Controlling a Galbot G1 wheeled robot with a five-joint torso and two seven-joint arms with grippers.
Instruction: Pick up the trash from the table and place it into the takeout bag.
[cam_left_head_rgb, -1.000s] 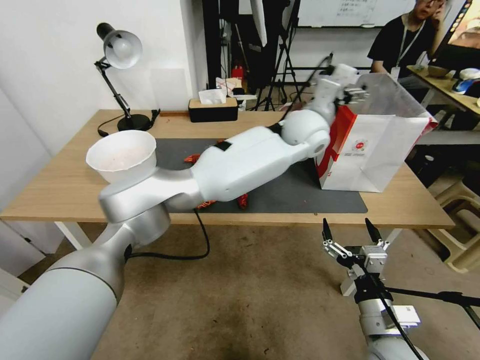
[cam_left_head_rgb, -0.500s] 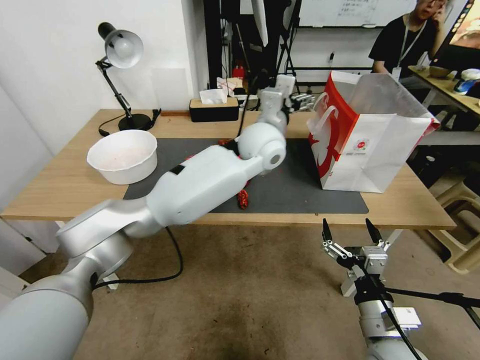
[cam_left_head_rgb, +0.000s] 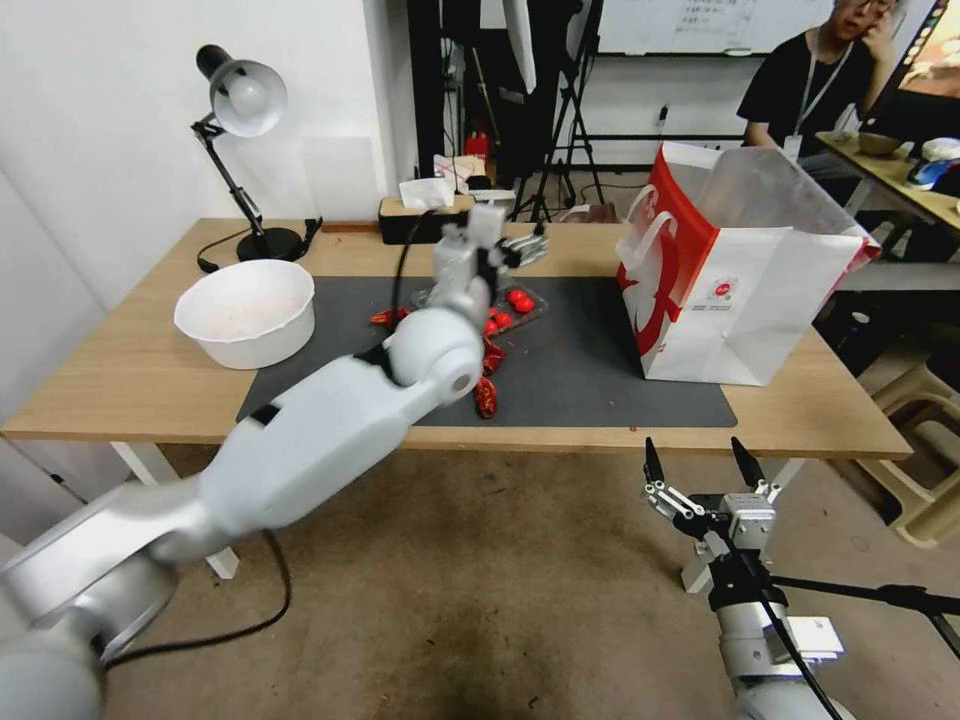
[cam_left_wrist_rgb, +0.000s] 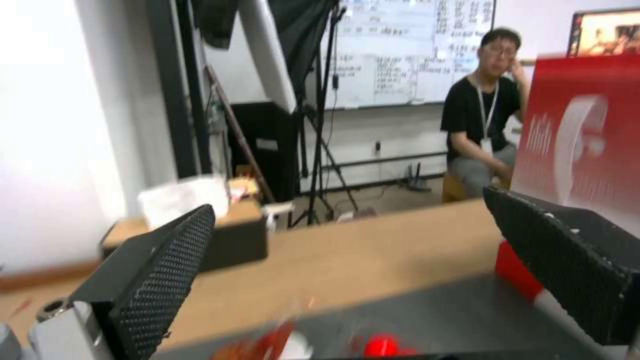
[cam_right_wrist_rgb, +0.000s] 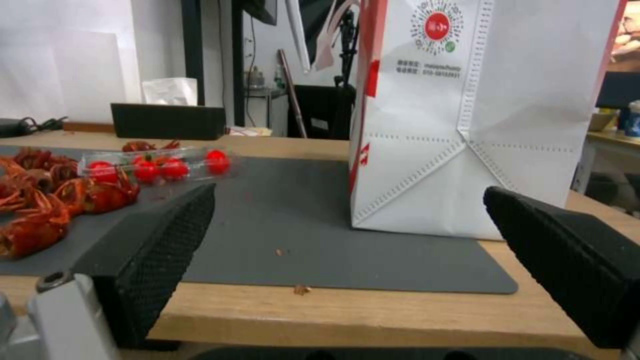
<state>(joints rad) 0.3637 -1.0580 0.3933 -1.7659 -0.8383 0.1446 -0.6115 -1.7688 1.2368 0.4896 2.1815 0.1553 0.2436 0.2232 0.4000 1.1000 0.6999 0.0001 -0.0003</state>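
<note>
left gripper (cam_left_head_rgb: 520, 250) spread, empty, above clear tray of tomatoes (cam_left_head_rgb: 512, 303) | right gripper (cam_left_head_rgb: 700, 470) spread, parked in front of table (cam_left_head_rgb: 120, 380) edge | risk — thin tray slips or spills tomatoes — crayfish shells (cam_left_head_rgb: 485, 397) crowd it

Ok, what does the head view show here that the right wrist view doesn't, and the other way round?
Head view, not right wrist: the lamp, the white bowl, and the left gripper, jaws open, above the tomato tray. Right wrist, not head: some crayfish shells hidden behind the left arm. Both: the bag, tomato tray, crayfish shells, tissue box, mat, and the right gripper, jaws open, before the table.
</note>
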